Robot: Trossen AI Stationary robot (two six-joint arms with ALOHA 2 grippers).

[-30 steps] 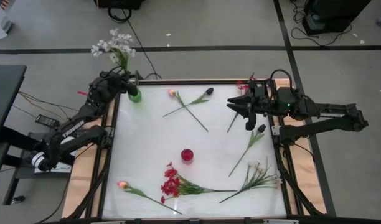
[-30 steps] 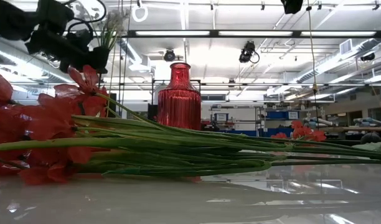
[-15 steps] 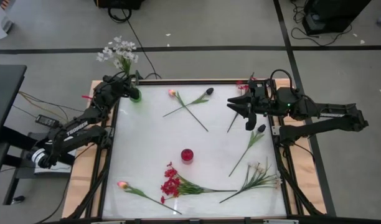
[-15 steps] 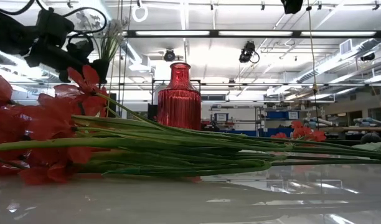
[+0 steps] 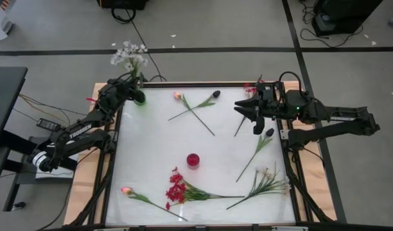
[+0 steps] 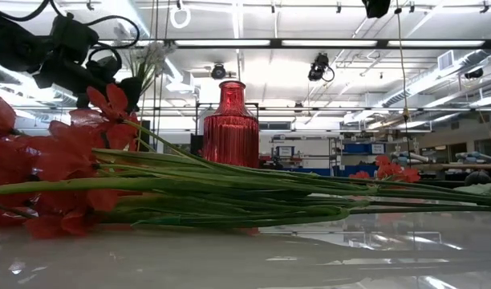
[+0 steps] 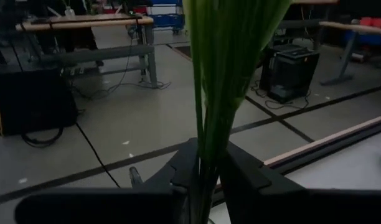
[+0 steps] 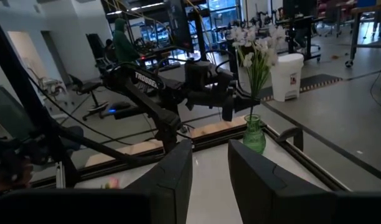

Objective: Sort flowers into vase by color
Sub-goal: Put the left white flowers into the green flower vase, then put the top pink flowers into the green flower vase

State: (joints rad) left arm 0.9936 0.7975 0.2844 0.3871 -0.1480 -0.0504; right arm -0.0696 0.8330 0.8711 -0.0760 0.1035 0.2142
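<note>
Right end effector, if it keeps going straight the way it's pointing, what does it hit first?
Probably nothing soon: the right end effector points across bare table, roughly toward the green vase at the far corner; depth is unclear.

The table's (image 5: 151, 147) middle left stands open; a red vase (image 5: 193, 160) blocks the centre; flowers lie scattered along the far, right and near edges.
</note>
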